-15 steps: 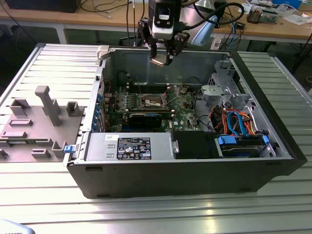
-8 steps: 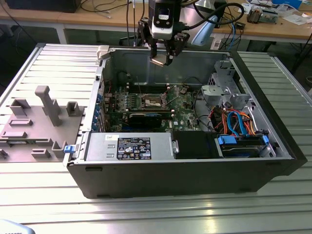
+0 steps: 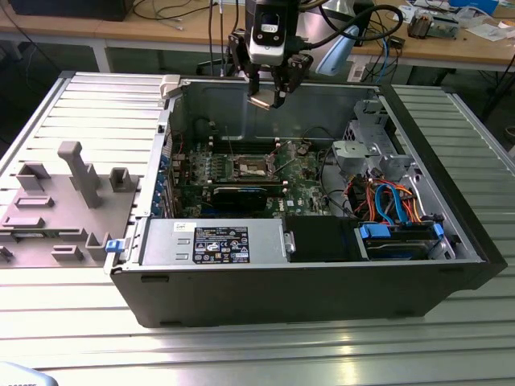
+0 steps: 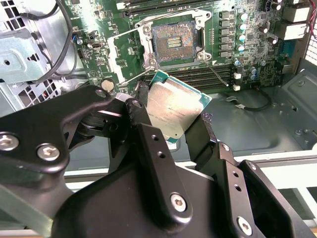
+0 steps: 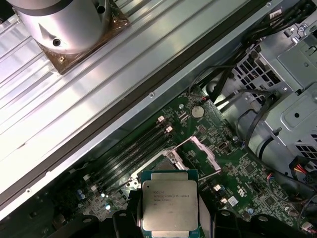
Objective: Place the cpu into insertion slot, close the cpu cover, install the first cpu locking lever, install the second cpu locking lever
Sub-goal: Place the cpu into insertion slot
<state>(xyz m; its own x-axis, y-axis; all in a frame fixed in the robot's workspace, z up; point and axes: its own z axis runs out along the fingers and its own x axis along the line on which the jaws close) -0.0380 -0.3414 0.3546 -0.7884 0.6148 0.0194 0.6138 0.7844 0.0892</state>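
Exterior view
Pincer (image 3: 269,96): hangs above the open computer case (image 3: 322,281), over its rear half, pinching the cpu (image 3: 260,101) between its fingertips.
Cpu: a pale flat square held well above the motherboard (image 3: 302,173) and touching nothing else.
Insertion slot (image 3: 251,167): a small silver-rimmed square on the green board, below the pincer and well apart from it.
Case: lies on its side on the ribbed metal worktop (image 3: 241,346), with a grey power supply (image 3: 209,241) along the near edge and orange and blue cables (image 3: 386,201) towards the exterior view's right.
Grey fixture tray (image 3: 72,185): sits on the worktop just beside the case, on the exterior view's left.

Second wrist view
Pincer (image 4: 171,121): two black fingers (image 4: 141,111) press on opposite edges of the cpu (image 4: 173,109), whose silvery top is tilted and faces the camera.
Insertion slot (image 4: 173,42): dark centre uncovered, metal rim around it – nothing lies in it.
Motherboard (image 4: 247,44): green, with the slot well apart from the held chip.

First wrist view
Cpu (image 5: 170,203): green-edged with a grey metal top, gripped at both sides by the pincer (image 5: 171,220).
Cpu cover (image 5: 205,152): a thin silvery frame – swung open, with the green board showing through its middle, near the chip but not touching it.
Motherboard (image 5: 247,173): lies beneath the chip, inside the case wall.
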